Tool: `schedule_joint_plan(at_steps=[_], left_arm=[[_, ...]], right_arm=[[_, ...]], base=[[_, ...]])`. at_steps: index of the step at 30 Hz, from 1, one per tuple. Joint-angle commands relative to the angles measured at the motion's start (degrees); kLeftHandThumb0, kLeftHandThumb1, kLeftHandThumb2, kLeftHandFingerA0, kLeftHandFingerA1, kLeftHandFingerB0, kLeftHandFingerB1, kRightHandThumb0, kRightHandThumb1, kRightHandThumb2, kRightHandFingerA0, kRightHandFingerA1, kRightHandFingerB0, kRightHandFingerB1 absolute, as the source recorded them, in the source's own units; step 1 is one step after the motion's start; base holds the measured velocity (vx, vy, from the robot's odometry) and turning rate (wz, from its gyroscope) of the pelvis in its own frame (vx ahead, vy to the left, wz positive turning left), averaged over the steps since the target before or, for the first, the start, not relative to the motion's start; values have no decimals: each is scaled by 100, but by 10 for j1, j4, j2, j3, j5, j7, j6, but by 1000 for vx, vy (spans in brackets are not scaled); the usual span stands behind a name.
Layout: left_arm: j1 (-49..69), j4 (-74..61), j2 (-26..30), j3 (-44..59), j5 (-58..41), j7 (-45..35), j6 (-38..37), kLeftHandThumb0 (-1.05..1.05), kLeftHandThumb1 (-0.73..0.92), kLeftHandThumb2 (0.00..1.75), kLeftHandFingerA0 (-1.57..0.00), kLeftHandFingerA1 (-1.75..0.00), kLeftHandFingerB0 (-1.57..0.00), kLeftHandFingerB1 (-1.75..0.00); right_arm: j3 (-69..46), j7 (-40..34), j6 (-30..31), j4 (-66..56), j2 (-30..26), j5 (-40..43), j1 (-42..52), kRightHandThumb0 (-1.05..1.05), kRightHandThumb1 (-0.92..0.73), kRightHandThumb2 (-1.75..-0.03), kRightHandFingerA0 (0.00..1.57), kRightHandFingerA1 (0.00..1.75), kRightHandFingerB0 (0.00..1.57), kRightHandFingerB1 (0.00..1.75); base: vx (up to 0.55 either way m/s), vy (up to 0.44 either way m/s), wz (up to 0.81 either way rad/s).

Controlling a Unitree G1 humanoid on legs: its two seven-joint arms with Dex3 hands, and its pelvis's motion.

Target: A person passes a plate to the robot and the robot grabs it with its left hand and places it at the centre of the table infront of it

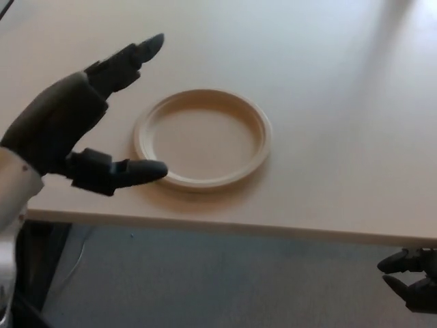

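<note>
A round cream plate (pixel 203 139) lies flat on the light wooden table (pixel 328 109), near its front edge. My left hand (pixel 75 130) is raised at the picture's left, close to the camera, beside the plate and apart from it. It is open, one finger pointing up and right, the thumb reaching toward the plate's near-left rim, and it holds nothing. My right hand (pixel 411 277) shows only in part at the bottom right corner, below the table edge, with its dark fingers curled.
The table's front edge (pixel 273 229) runs across the lower part of the picture. Grey carpet floor (pixel 218 287) lies below it.
</note>
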Motion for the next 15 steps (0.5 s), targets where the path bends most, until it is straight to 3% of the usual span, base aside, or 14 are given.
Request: schedule_joint_plan(at_steps=[1, 3, 4, 6, 7, 8, 9, 10, 11, 12, 13, 14, 15], left_arm=[[353, -302, 8, 270, -460, -147, -180, -67, 40, 77, 0, -6, 0, -8], [412, -289, -5, 260, -460, -169, -192, -58, 36, 74, 0, -8, 0, -9], [434, -282, -6, 255, -447, -178, -194, -59, 34, 67, 0, -17, 0, -11], [483, -256, 5, 230, -434, -218, -162, -55, 35, 74, 0, -15, 0, -15], [500, -232, 11, 213, -402, -223, -186, -58, 37, 77, -2, -23, -5, -23], [505, -210, 14, 197, -384, -224, -206, -62, 40, 74, -6, -25, -9, -26], [505, -194, 15, 184, -380, -226, -218, -62, 40, 74, -6, -25, -9, -26], [509, -178, 19, 172, -364, -222, -223, -68, 45, 74, -6, -35, -11, -35], [511, -169, 23, 165, -353, -220, -226, -68, 45, 74, -6, -35, -11, -35], [503, -106, 39, 130, -267, -183, -243, -59, 58, 58, -25, -32, -26, -29], [499, -91, 42, 122, -242, -170, -243, -60, 59, 58, -31, -35, -31, -31], [497, -80, 46, 116, -223, -157, -242, -60, 59, 58, -31, -35, -31, -31], [473, -34, 51, 98, -177, -126, -229, -58, 45, 83, -43, -54, -28, -44]], right_arm=[[-1, 4, 29, 20, 1, -2, 12, -70, -81, -63, 50, 60, 48, 49], [1, 3, 25, 21, 1, -5, 14, -70, -81, -64, 51, 62, 49, 50], [2, 1, 22, 20, 0, -6, 14, -70, -81, -64, 54, 63, 50, 50], [3, 2, 20, 20, 2, -6, 22, -70, -81, -64, 52, 62, 49, 51], [2, 2, 18, 22, 2, -5, 25, -73, -62, -95, 47, 66, 46, 60], [1, 3, 16, 22, 2, -4, 27, -67, -65, -112, 49, 69, 43, 61], [0, 5, 15, 22, 2, -3, 28, -67, -65, -112, 49, 69, 43, 61], [-1, 5, 15, 21, 1, -2, 28, -71, -82, -65, 51, 63, 49, 51], [-1, 6, 16, 21, 1, -2, 29, -71, -82, -65, 51, 63, 49, 51], [-1, 5, 21, 20, 1, -2, 25, -72, -81, -65, 53, 65, 49, 50], [-1, 4, 22, 20, 1, -2, 25, -68, -65, -111, 51, 70, 41, 60], [0, 3, 21, 20, 1, -3, 25, -68, -65, -111, 51, 70, 41, 60], [-2, 6, 22, 20, 1, -1, 25, -69, -80, -64, 52, 60, 52, 50]], base=[[0, 0, 0], [0, 0, 0], [0, 0, 0], [0, 0, 0], [0, 0, 0], [0, 0, 0], [0, 0, 0], [0, 0, 0], [0, 0, 0], [0, 0, 0], [0, 0, 0], [0, 0, 0], [0, 0, 0]])
